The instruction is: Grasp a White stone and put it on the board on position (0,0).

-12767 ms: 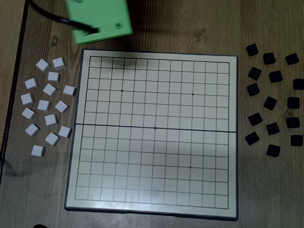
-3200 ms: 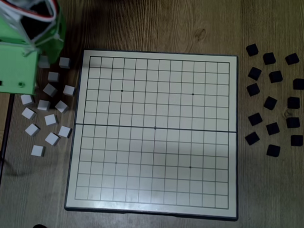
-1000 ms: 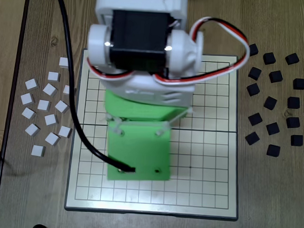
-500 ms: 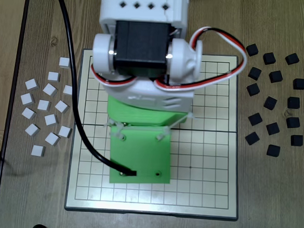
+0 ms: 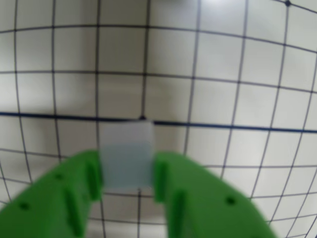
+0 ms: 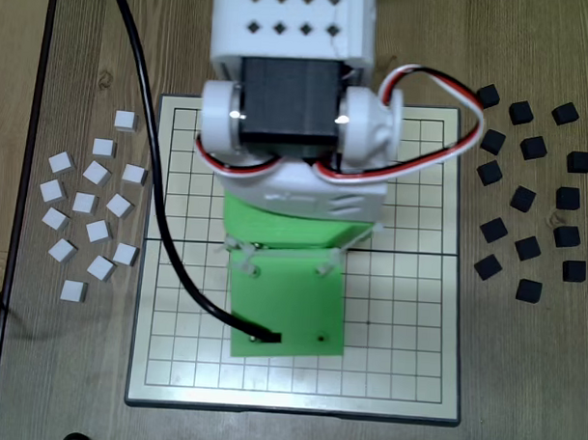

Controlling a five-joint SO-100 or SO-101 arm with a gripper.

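In the wrist view my green gripper (image 5: 127, 171) is shut on a white stone (image 5: 127, 151), a small pale square block held between the two fingers (image 5: 84, 183). It hangs over the cream board (image 5: 223, 64), and its top edge lines up with the dark fold line (image 5: 237, 127). In the fixed view the arm (image 6: 291, 152) reaches over the middle of the board (image 6: 407, 311). Its green wrist plate (image 6: 286, 302) hides the fingers and the held stone there.
Several loose white stones (image 6: 87, 203) lie on the wooden table left of the board in the fixed view. Several black blocks (image 6: 529, 190) lie to its right. A black cable (image 6: 154, 205) runs from the wrist across the board's left columns.
Over the last second the arm has shifted slightly right and toward the board's lower edge in the fixed view. Before that it came from the white pile on the left.
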